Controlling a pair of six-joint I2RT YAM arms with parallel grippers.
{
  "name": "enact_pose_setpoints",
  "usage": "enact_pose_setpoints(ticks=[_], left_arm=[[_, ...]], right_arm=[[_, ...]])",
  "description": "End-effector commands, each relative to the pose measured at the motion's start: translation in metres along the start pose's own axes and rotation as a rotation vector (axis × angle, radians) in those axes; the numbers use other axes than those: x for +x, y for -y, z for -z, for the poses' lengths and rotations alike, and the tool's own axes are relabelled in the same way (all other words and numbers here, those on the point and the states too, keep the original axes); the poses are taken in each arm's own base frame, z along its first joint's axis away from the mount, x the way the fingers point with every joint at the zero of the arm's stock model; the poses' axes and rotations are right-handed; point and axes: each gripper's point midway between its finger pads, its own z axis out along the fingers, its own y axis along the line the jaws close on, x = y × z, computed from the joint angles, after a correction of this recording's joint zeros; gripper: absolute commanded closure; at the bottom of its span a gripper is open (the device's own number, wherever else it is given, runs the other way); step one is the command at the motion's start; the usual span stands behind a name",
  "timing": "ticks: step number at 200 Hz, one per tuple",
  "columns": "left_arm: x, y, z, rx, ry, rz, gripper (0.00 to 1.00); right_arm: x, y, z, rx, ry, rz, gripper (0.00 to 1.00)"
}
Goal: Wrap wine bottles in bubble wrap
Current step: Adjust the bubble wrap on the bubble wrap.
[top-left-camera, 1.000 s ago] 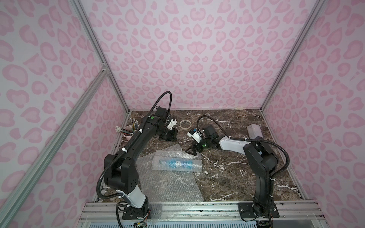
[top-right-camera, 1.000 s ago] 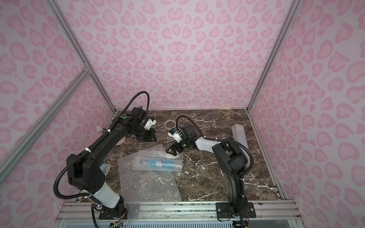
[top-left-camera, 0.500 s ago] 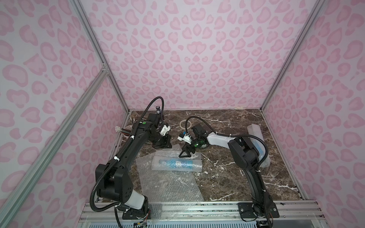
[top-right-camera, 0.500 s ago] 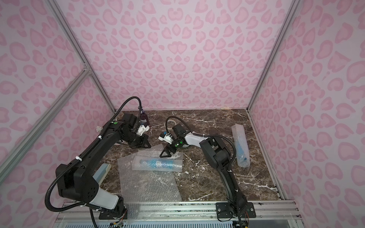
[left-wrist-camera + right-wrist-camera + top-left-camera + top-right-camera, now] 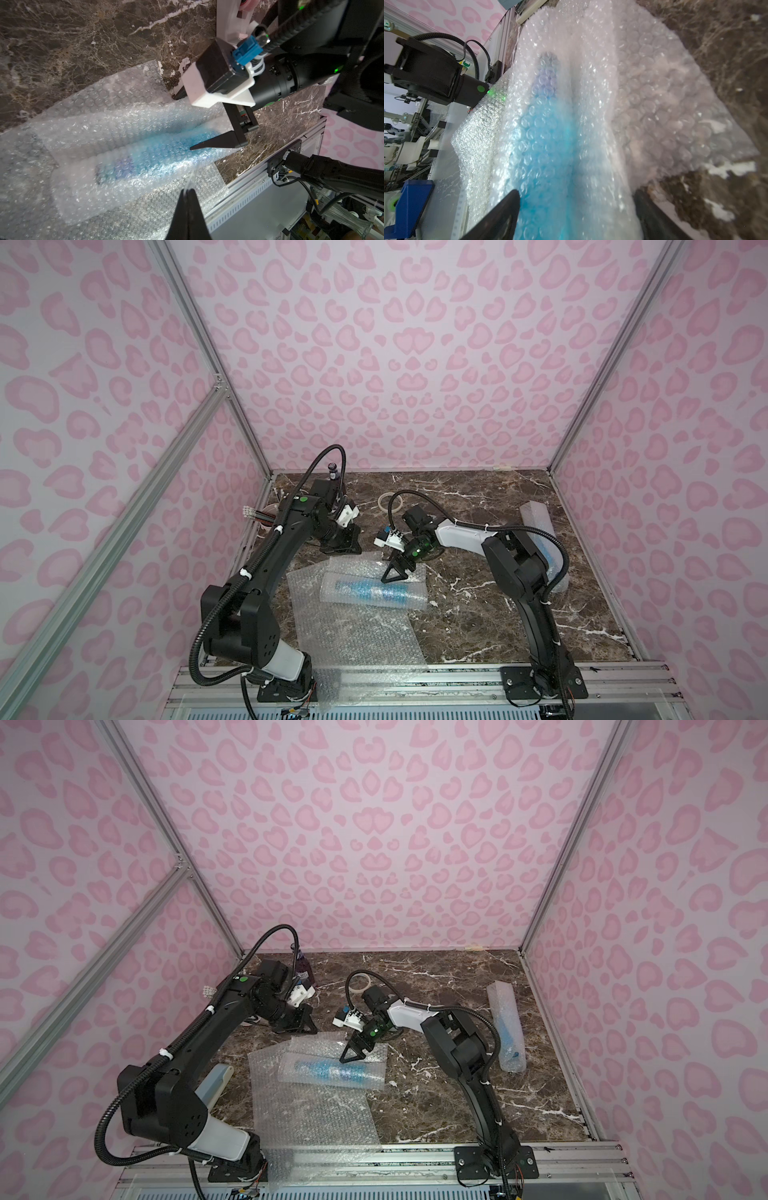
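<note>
Wrapped bottle (image 5: 542, 135) prob. btwn R gripper (image 5: 577, 195) jaws.

Pink leopard-print panels (image 5: 407, 364) enclose a dark brown, white-veined marble surface (image 5: 478, 497) on three sides. Aluminium posts (image 5: 598, 364) rise from the surface's two back corners. A slanted aluminium brace (image 5: 104, 543) crosses the panel to its left, and a ribbed metal rail (image 5: 457, 674) lines its front edge under soft, even light.
</note>
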Motion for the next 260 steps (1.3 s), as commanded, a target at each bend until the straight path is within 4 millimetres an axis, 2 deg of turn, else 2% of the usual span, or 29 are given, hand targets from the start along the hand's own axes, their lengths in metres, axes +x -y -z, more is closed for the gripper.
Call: enact_pose_setpoints(ticks=[1,52,95,138,141,145,163,238,260], left_arm=[[0.004,-0.001,0.0,0.0,-0.015,-0.009,0.98],[0.004,-0.002,-0.002,-0.002,-0.021,-0.008,0.98],[0.005,-0.005,-0.001,-0.017,-0.028,-0.005,0.98],[0.006,-0.007,0.0,-0.019,-0.03,-0.004,0.98],[0.006,-0.007,-0.001,-0.02,-0.032,-0.004,0.98],[0.006,-0.007,-0.001,-0.021,-0.032,-0.004,0.98],[0.007,-0.008,0.0,-0.026,-0.035,-0.004,0.98],[0.009,-0.009,-0.001,-0.032,-0.041,-0.002,0.98],[0.011,-0.01,-0.002,-0.033,-0.046,0.004,0.98]], right_arm=[[0.012,0.001,0.002,0.044,-0.04,-0.011,0.14],[0.012,-0.016,0.002,0.056,-0.042,0.028,0.15],[0.013,-0.022,0.001,0.15,-0.065,0.098,0.15],[0.006,-0.038,0.0,0.168,-0.057,0.163,0.15],[0.006,-0.039,-0.001,0.173,-0.06,0.166,0.15],[0.019,-0.037,-0.004,0.176,-0.086,0.148,0.15],[0.024,-0.036,-0.005,0.229,-0.115,0.157,0.15],[0.03,-0.039,-0.012,0.431,-0.174,0.234,0.16],[0.03,-0.035,-0.011,0.497,-0.183,0.253,0.2]])
